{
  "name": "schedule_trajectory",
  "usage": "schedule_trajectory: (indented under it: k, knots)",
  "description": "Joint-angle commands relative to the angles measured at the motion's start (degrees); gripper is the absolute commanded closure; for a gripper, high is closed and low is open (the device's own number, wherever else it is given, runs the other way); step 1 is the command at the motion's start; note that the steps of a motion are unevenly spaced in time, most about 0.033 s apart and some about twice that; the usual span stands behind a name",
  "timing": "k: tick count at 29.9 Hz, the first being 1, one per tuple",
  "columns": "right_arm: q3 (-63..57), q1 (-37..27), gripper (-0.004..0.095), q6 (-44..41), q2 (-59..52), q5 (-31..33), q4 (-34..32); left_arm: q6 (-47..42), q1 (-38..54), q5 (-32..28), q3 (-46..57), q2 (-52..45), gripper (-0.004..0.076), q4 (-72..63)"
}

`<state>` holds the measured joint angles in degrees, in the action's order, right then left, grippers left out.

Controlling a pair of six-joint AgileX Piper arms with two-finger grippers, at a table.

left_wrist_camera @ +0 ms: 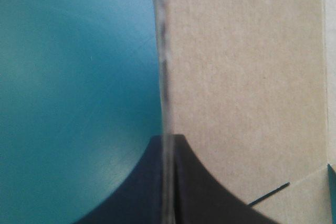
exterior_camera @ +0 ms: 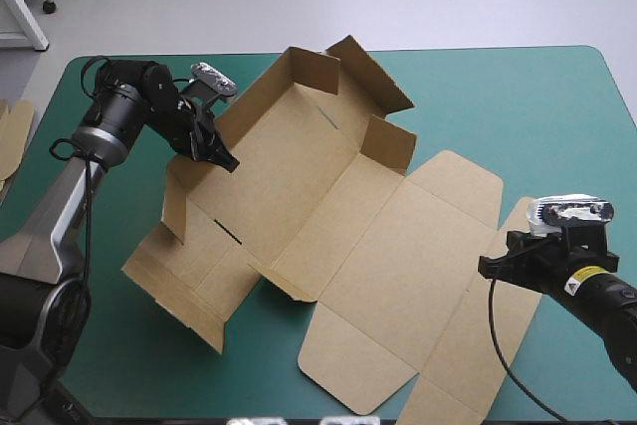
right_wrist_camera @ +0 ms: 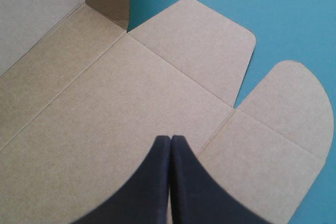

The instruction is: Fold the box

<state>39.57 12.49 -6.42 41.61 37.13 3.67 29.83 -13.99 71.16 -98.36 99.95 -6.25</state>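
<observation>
box: the brown box (exterior_camera: 328, 216) lies near the middle of the teal-green cover (exterior_camera: 518, 106), partly set up, with walls raised at its far and left part and the rest spread flat toward the near right.
left wall: the left wall (left_wrist_camera: 241, 77) stands upright, and a thin dark slit (left_wrist_camera: 268, 192) is cut in the board beside it.
left gripper: the left gripper (exterior_camera: 221, 156) reaches in from the left side of the table; its black fingers are clamped on the top edge of the left wall, and the wrist view shows the sheet edge-on between them.
lid: the lid (exterior_camera: 398, 246) lies flat on the cover with 2 rounded flaps (right_wrist_camera: 283, 93) along its right side.
right gripper: the right gripper (right_wrist_camera: 170, 137) has its fingers pressed together in 1 pointed arch with nothing between them, its tips over the lid's right part, just beside the crease to a rounded flap.
spare board: more brown board (exterior_camera: 10, 131) shows at the table's left edge.
</observation>
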Motion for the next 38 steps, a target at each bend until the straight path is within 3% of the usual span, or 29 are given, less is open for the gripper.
schedule_trajectory:
  k: [1, 5, 10, 19, 24, 31, 38]
  knots:
    - [2.0, -0.1, 0.0942, 1.2, 0.1, -4.2, 0.5, -1.1, -4.1, -0.1, -2.5, -5.4, 0.0738, 5.5]
    - [2.0, -0.1, 0.0942, 1.7, 0.1, -4.2, 1.2, -4.3, -7.7, -0.3, -2.5, -7.3, 0.0738, 15.8]
    - [2.0, -0.1, 0.094, 6.4, 0.1, -4.4, 5.5, -4.8, -12.5, -2.9, -2.5, -10.2, 0.0738, 17.9]
    - [5.8, -0.1, 0.094, 8.0, 0.1, -3.4, 4.9, -6.3, -23.7, -5.3, -1.9, -11.4, 0.0738, 25.7]
    - [7.8, -0.1, 0.094, 8.1, 0.1, -1.7, 4.9, -6.3, -28.4, -6.1, 3.8, -13.8, 0.0738, 32.0]
    - [8.3, -0.1, 0.094, 8.1, 0.1, -0.8, 5.1, -7.9, -29.1, -11.2, 15.3, -20.7, 0.0738, 42.1]
    - [8.7, -0.1, 0.094, 8.1, 0.1, -0.8, 5.3, -8.4, -29.2, -17.1, 18.0, -21.4, 0.0738, 45.0]
